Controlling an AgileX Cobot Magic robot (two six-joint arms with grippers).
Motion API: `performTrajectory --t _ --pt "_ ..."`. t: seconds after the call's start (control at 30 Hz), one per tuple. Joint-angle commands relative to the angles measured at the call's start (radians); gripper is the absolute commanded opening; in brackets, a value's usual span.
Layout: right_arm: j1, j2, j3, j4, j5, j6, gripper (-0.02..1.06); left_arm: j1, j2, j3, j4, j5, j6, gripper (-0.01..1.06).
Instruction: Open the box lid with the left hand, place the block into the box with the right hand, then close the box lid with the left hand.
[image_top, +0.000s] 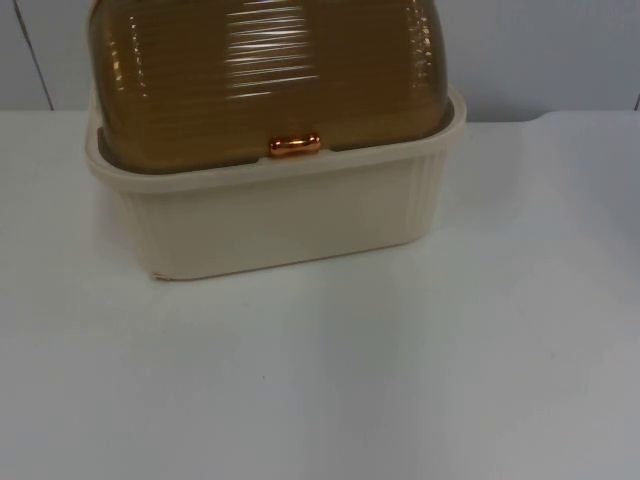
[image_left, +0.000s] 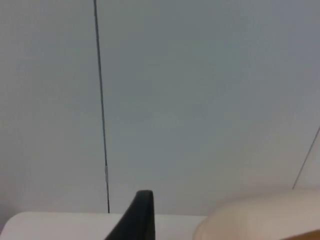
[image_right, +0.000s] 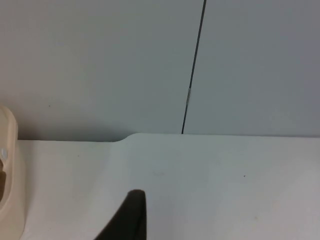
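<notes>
- Top view: the white table (image_top: 400, 380) carries a cream box (image_top: 275, 215) at its far side, against the grey partition wall (image_top: 560, 50).
- The box's ribbed amber lid (image_top: 265, 70) is down, its copper handle (image_top: 294, 145) at the front rim.
- Left gripper (image_left: 137, 220) faces the wall beside the box; whether it is parted or closed cannot be told.
- Right gripper (image_right: 127, 220) is over bare table, the box to one side; its state likewise cannot be told.

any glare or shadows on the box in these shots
Top view: bright streaks of glare cross the ribbed amber lid, its copper handle glints, and the cream box casts a soft shadow forward onto the table. Left wrist view: the box edge looks soft, unfocused.
</notes>
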Motion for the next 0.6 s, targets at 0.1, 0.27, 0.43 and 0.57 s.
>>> performTrajectory --t 0.1,0.27,0.43,0.57 --pt "0.0 -0.019 -0.005 -0.029 0.026 0.037 1.05 0.003 -0.006 -0.006 -0.049 0.023 -0.007 1.05" --pt "-0.002 -0.032 0.0 -0.172 0.094 0.166 1.05 0.003 -0.006 -0.006 -0.075 0.109 0.008 1.05" --pt "-0.002 -0.137 0.074 -0.265 0.01 0.166 1.05 -0.01 -0.016 -0.004 -0.073 0.121 0.061 1.05" --pt "0.001 -0.239 0.128 -0.192 -0.012 0.124 1.05 -0.102 -0.076 -0.004 -0.047 0.094 0.148 1.05"
